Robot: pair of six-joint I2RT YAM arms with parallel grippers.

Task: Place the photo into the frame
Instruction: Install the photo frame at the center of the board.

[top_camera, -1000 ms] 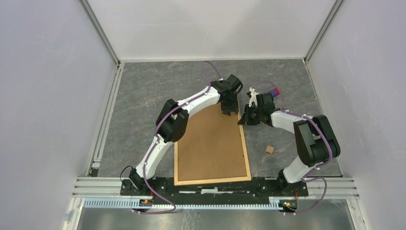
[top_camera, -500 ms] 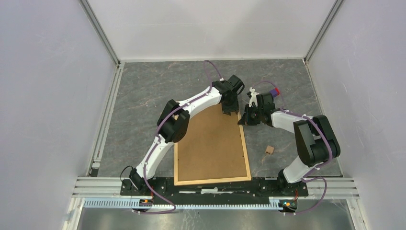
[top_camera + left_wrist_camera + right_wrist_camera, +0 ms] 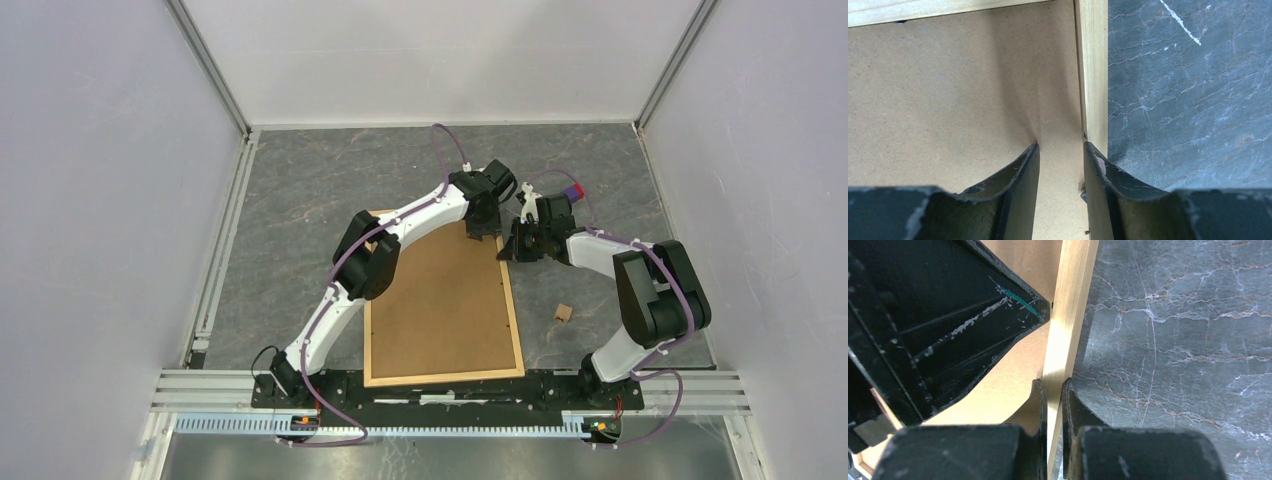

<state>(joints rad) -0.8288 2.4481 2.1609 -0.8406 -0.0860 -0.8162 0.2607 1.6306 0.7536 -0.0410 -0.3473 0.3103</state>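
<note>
Two sets of jaws meet at the far right corner of the frame (image 3: 444, 378), which lies back side up on the grey tabletop (image 3: 300, 200), long sides running away from the near edge. Its brown panel (image 3: 948, 100) faces up, bordered by thin light wood.

The right gripper (image 3: 1053, 384) has its jaws almost fully closed, pinching the frame's right-hand strip (image 3: 1070, 300) between them: one finger on the panel side, the other on the tabletop side. The grip sits a little short of the far corner.

The left gripper (image 3: 1060, 147) comes down from above just beside it, nearer the corner. Its jaws stand partly apart with nothing held between them — one fingertip (image 3: 1034, 148) meets the panel, where its shadow closes up to it, and the other lies over the inner edge of the same strip. From the right wrist view the two grippers are close together, not clearly touching.

A small wooden block (image 3: 563, 313) lies on the tabletop to the right of the frame, apart from it.
</note>
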